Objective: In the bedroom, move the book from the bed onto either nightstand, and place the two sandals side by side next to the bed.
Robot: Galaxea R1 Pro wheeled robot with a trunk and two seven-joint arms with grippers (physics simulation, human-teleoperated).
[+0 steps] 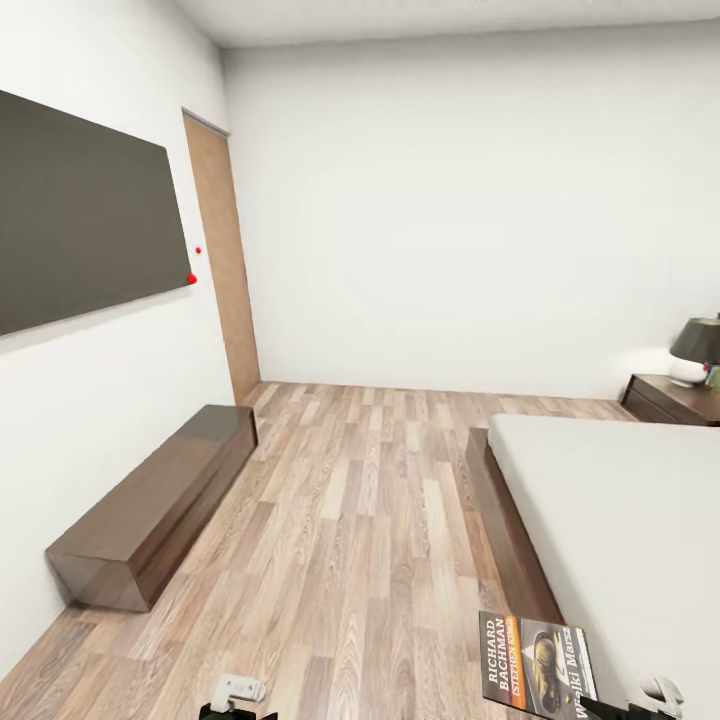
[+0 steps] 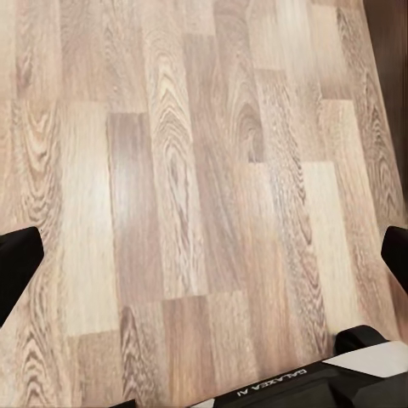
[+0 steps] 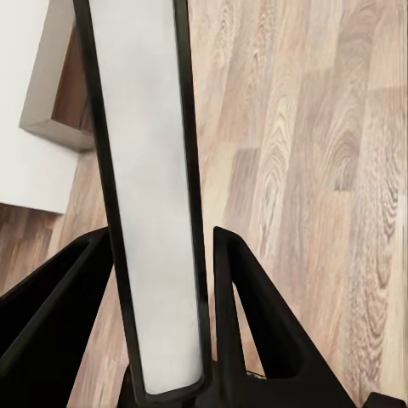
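Observation:
The book (image 1: 535, 665), black and orange with white lettering, hangs at the bottom of the head view, over the floor beside the bed (image 1: 620, 520). My right gripper (image 3: 160, 242) is shut on it; in the right wrist view the book (image 3: 149, 170) runs edge-on between the two black fingers. The left gripper (image 2: 204, 255) is open over bare wood floor, its fingertips far apart. A dark reddish-brown nightstand (image 1: 675, 400) stands at the far right beside the bed. The sandals are out of view.
A long low dark cabinet (image 1: 160, 505) runs along the left wall under a dark wall panel (image 1: 80, 215). A wooden door (image 1: 225, 260) is in the far left corner. A dark-shaded lamp (image 1: 697, 350) sits on the nightstand. Wood floor (image 1: 370, 520) stretches between cabinet and bed.

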